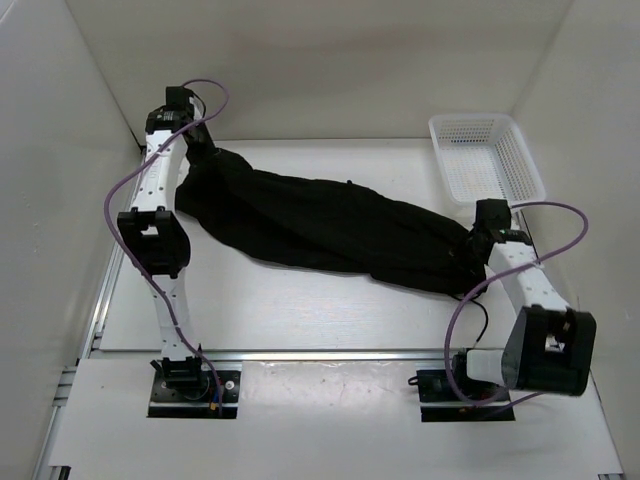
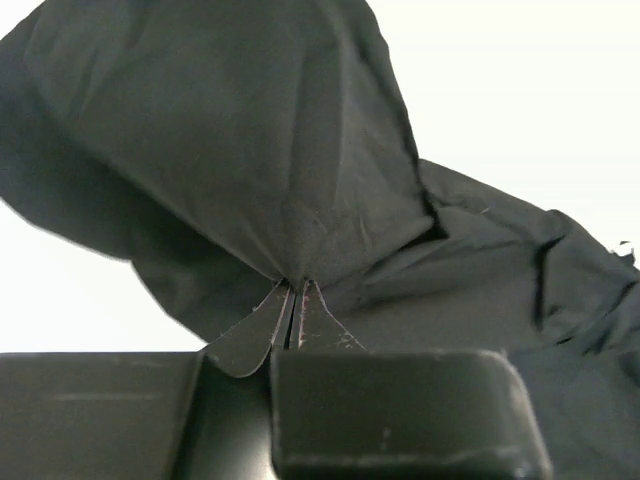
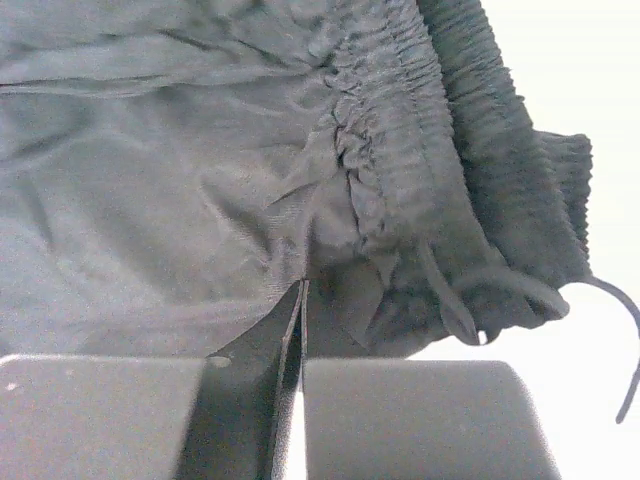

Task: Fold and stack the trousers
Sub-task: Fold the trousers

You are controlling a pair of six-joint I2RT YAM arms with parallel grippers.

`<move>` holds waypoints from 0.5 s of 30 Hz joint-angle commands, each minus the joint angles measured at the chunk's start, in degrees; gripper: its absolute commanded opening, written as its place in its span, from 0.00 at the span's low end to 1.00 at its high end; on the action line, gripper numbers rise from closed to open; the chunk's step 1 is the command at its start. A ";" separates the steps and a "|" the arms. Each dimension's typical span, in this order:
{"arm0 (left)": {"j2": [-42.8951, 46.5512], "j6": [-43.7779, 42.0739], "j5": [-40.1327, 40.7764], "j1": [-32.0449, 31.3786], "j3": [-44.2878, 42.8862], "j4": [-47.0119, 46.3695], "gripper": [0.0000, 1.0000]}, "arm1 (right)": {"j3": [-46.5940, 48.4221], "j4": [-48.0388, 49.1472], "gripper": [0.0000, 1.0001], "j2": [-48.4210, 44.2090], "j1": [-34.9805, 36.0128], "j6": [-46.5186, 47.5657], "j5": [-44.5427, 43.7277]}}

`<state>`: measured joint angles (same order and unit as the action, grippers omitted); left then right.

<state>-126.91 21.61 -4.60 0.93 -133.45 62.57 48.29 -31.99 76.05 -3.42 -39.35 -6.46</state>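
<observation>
- The left gripper (image 2: pixel 293 305) has its fingers pressed together on a pinch of black cloth. The fabric rises to a peak at the tips, so it looks lifted rather than merely touched.
- The right gripper (image 3: pixel 300 318) is likewise clamped, its tips meeting on a fold just beside the gathered waistband (image 3: pixel 420 170). A loose drawcord (image 3: pixel 447 300) hangs close by.
- The trousers (image 1: pixel 330 225) lie on the table (image 1: pixel 300 310) in one long diagonal band. The waist end is nearest the white basket (image 1: pixel 485 160) and the other end is farthest from it.
- Each arm holds one end: the right at the end near the basket, the left at the far end. This probably keeps the garment stretched so that one end can be carried over the other for a first fold.
- Hard to tell:
  - The wrist views do not show how many layers each pinch takes.
  - From above, the black cloth hides both sets of fingertips and blurs the line between the two legs.
  - The left wrist view does not show which part of the legs is gripped.
</observation>
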 commanded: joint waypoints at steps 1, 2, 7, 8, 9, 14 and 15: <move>10.43 -1.56 3.98 0.30 5.37 0.90 0.10 | -0.83 -2.90 0.00 -6.25 -0.36 1.21 -2.76; 11.33 -1.57 5.73 0.30 7.30 0.37 0.10 | -2.14 -3.51 0.00 -7.40 -0.36 1.21 -2.77; 11.34 -2.18 6.36 2.32 12.07 1.32 0.80 | -4.96 -6.67 0.00 -13.64 -0.89 1.74 -3.92; 11.34 -2.18 7.14 2.85 12.77 1.33 0.82 | -5.75 -6.68 0.00 -14.17 -0.89 1.74 -3.91; 11.34 -2.18 7.15 2.85 13.47 1.33 0.82 | -6.54 -7.55 0.00 -14.70 -0.89 1.74 -3.91; 13.44 0.10 9.26 6.01 16.72 0.11 0.65 | -7.69 -8.62 0.15 -16.46 -5.44 1.82 1.00; 14.32 0.63 9.26 7.67 18.64 -0.42 0.53 | -8.21 -9.23 0.21 -16.46 -6.59 1.82 2.05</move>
<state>-118.19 21.15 2.50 5.69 -117.30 62.96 40.84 -38.74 60.93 -7.22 -38.46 -7.03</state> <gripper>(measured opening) 0.579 0.172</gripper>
